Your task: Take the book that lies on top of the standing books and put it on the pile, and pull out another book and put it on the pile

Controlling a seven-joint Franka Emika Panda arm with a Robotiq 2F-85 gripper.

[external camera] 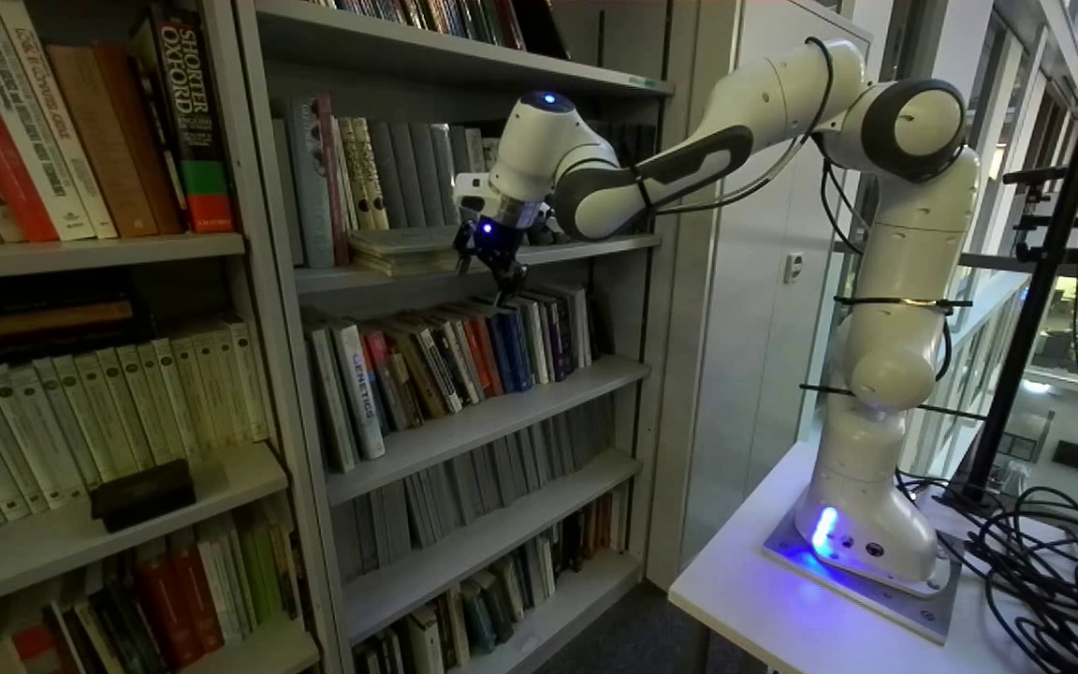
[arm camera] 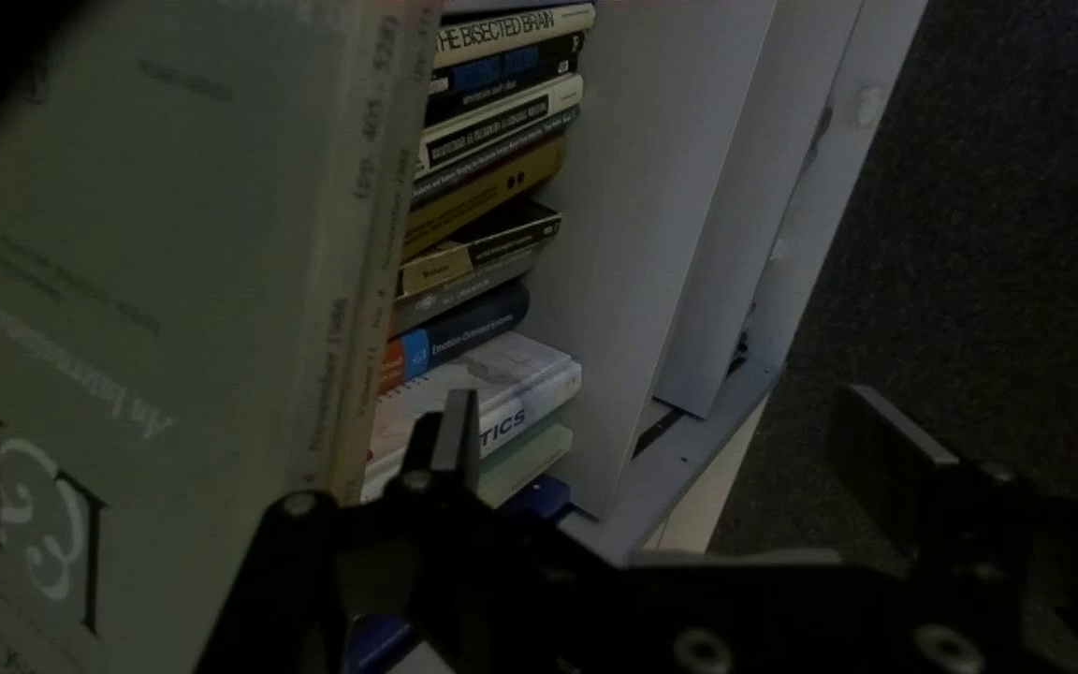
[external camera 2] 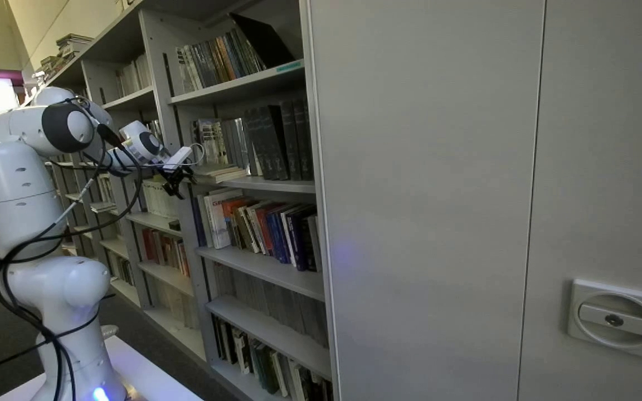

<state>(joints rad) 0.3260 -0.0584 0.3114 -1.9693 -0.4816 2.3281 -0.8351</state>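
The pile (external camera: 405, 245) of flat books with a pale olive cover lies on the shelf in both exterior views. Its top cover (arm camera: 174, 234) and spine edges fill the left of the wrist view. Beside and behind it stand the standing books (external camera: 403, 173), with grey, white and beige spines, partly hidden by the arm. The book on top of the pile is in view. My gripper (arm camera: 665, 412) is open, its fingers wide apart with nothing between them. In an exterior view the gripper (external camera: 481, 283) hangs just in front of the shelf edge, close beside the pile.
One shelf lower stands a row of red and dark-spined books (external camera: 464, 351), also above the left finger in the wrist view. The shelf board (external camera: 586, 250) runs close to the gripper. A grey cabinet door (external camera 2: 427, 195) adjoins the bookcase. The arm's base sits on a white table (external camera: 745, 562).
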